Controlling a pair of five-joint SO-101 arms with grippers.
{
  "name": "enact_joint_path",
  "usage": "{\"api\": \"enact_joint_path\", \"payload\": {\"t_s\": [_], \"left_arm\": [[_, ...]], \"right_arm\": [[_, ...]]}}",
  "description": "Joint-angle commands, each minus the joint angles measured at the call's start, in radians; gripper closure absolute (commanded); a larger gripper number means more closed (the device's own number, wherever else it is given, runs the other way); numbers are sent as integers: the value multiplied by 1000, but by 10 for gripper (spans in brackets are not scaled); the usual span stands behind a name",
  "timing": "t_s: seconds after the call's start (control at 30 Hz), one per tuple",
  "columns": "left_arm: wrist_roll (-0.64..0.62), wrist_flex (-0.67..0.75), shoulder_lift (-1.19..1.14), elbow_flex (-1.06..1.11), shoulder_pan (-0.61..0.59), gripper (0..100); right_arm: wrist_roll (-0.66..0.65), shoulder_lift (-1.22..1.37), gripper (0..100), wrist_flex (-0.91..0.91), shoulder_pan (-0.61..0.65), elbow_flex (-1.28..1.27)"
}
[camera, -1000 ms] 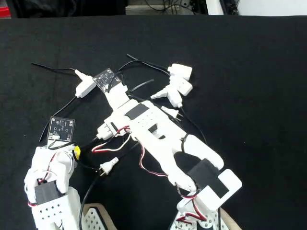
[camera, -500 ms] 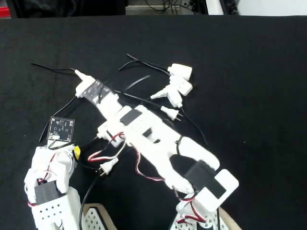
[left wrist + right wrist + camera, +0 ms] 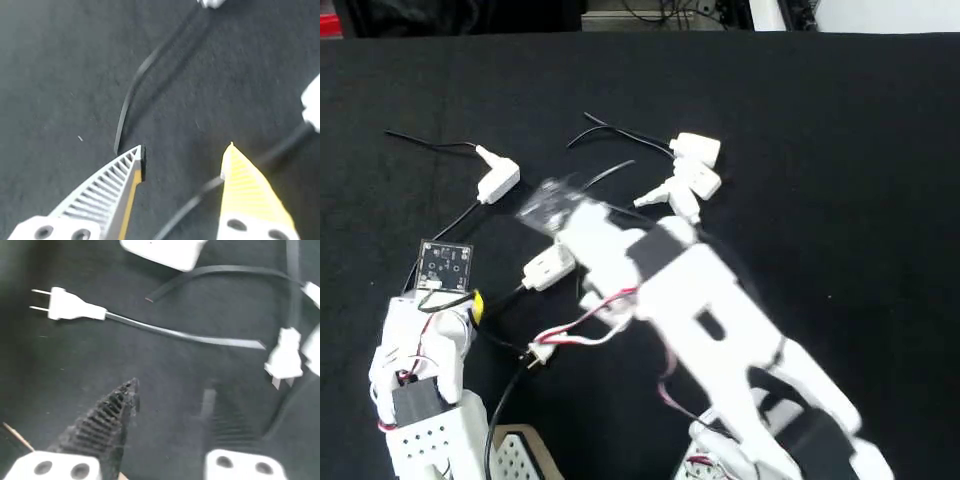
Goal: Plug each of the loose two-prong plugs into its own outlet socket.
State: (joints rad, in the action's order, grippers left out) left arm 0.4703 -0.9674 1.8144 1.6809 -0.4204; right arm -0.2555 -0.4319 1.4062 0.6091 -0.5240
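Note:
Two white outlet blocks [image 3: 696, 165] lie at the middle back of the black table, with a small plug [image 3: 669, 196] beside them. A white outlet block with a plug in it lies at the left. Loose white two-prong plugs lie in the middle [image 3: 549, 266] and near the front [image 3: 541, 350], each on a black cable. My right arm [image 3: 700, 320] stretches from the front right toward the middle. Its gripper [image 3: 170, 389] hangs open over bare cloth, short of a two-prong plug [image 3: 70, 305]; a second plug [image 3: 284, 360] lies off to one side. My left gripper [image 3: 185, 147] is open above a black cable [image 3: 131, 97].
The left arm [image 3: 425, 350] stands at the front left corner. Black cables [image 3: 610, 135] loop across the middle of the table between the plugs. A white block [image 3: 165, 250] lies beyond the right gripper. The table's right half is bare black cloth.
My right arm has drawn back from the far-left outlet block toward the middle of the table and now sits higher, covering the middle plug. The left arm has hardly shifted.

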Motion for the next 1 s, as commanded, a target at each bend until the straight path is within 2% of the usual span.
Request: {"api": "enact_joint_path", "payload": {"t_s": [0.0,0.13,0.23,0.33,0.4,0.6,0.83,0.97], "left_arm": [[-103,55,3,12,105,739],[-106,3,-6,-39,283,739],[-106,-58,-8,-119,357,739],[-81,-135,-21,-182,455,725],[-66,-137,-63,-193,501,696],[-64,17,-370,-271,509,687],[-23,135,-878,-536,510,685],[26,140,-1172,-704,510,685]], "right_arm": [[-11,-85,955,-5,-210,-21],[-11,-81,946,-89,-394,-94],[-21,-74,946,-215,-466,-189],[-152,-74,946,-385,-488,-308],[-221,-74,943,-470,-503,-358],[-235,-74,945,-520,-555,-380],[-227,-74,945,-595,-559,-430],[-227,-74,945,-612,-557,-446]]}}
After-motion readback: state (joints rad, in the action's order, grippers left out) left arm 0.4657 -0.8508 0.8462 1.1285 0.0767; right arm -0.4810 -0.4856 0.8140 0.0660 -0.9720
